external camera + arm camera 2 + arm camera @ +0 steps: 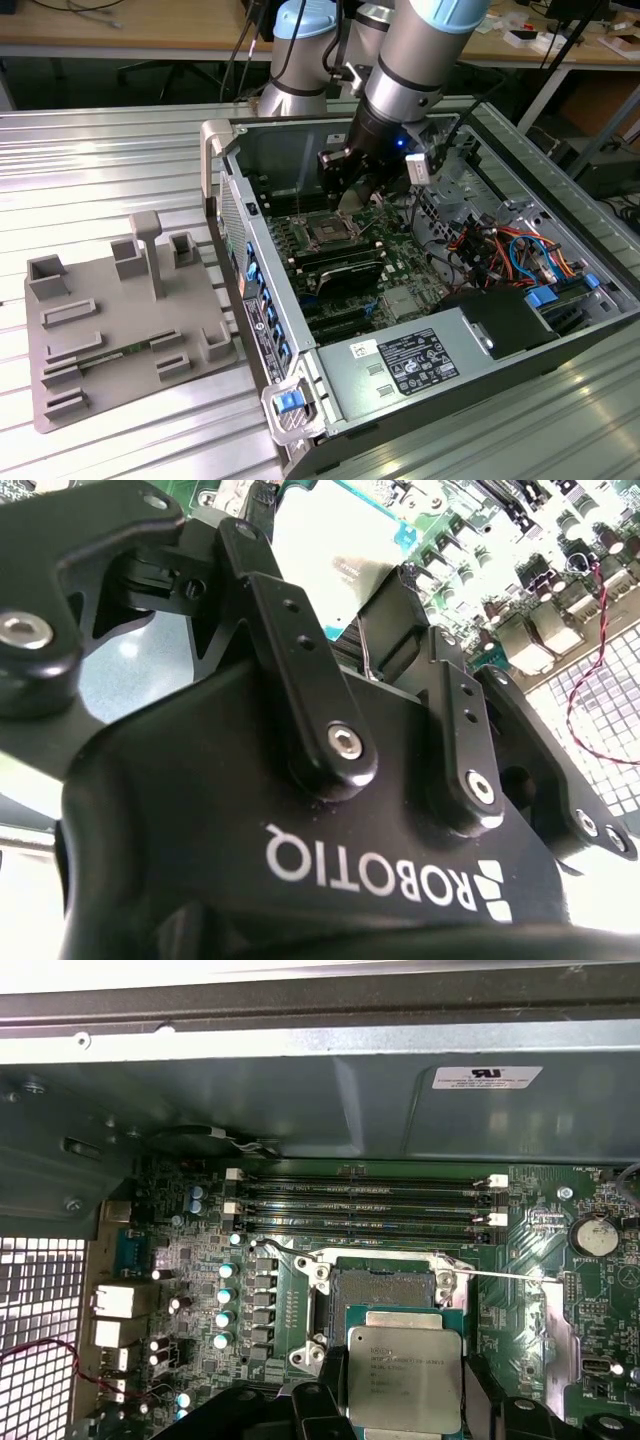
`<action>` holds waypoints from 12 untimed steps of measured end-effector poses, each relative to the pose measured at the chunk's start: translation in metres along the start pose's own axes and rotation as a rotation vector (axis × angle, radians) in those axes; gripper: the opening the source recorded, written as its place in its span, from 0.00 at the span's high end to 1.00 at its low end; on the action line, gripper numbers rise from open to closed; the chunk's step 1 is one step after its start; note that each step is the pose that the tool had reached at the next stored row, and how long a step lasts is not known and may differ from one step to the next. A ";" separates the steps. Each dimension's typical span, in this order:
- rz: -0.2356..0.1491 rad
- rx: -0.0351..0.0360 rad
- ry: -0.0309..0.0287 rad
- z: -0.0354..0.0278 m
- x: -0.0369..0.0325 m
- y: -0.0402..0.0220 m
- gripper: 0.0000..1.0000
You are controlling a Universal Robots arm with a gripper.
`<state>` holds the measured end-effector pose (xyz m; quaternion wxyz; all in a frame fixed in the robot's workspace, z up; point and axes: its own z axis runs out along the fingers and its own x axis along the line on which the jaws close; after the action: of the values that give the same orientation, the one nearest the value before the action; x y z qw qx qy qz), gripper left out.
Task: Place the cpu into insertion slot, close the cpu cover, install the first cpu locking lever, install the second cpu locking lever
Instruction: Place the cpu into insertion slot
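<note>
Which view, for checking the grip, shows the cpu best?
The first wrist view: the cpu, silver top facing the camera, clamped in the gripper near the insertion slot. The second wrist view catches part of it past the fingers; the exterior view leaves it too small to tell.

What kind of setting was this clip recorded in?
Probably a robotics lab or workshop: an open computer case lies on a ribbed metal table, the gripper holds the cpu above its motherboard, and cluttered desks stand behind.
</note>
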<state>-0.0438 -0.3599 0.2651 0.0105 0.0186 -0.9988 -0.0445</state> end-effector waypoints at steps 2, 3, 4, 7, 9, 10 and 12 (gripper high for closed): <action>0.000 -0.0001 0.0000 0.0004 0.0000 0.0000 0.45; 0.000 0.0000 0.0000 0.0005 0.0000 -0.0001 0.45; 0.000 0.0000 0.0000 0.0007 0.0000 -0.0001 0.45; 0.000 -0.0001 0.0000 0.0013 0.0000 -0.0001 0.45; 0.000 -0.0001 0.0000 0.0023 0.0000 -0.0002 0.45; 0.000 -0.0001 0.0000 0.0029 0.0000 -0.0003 0.45; 0.000 -0.0001 0.0000 0.0033 -0.0001 -0.0003 0.45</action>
<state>-0.0438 -0.3599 0.2618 0.0105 0.0186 -0.9988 -0.0445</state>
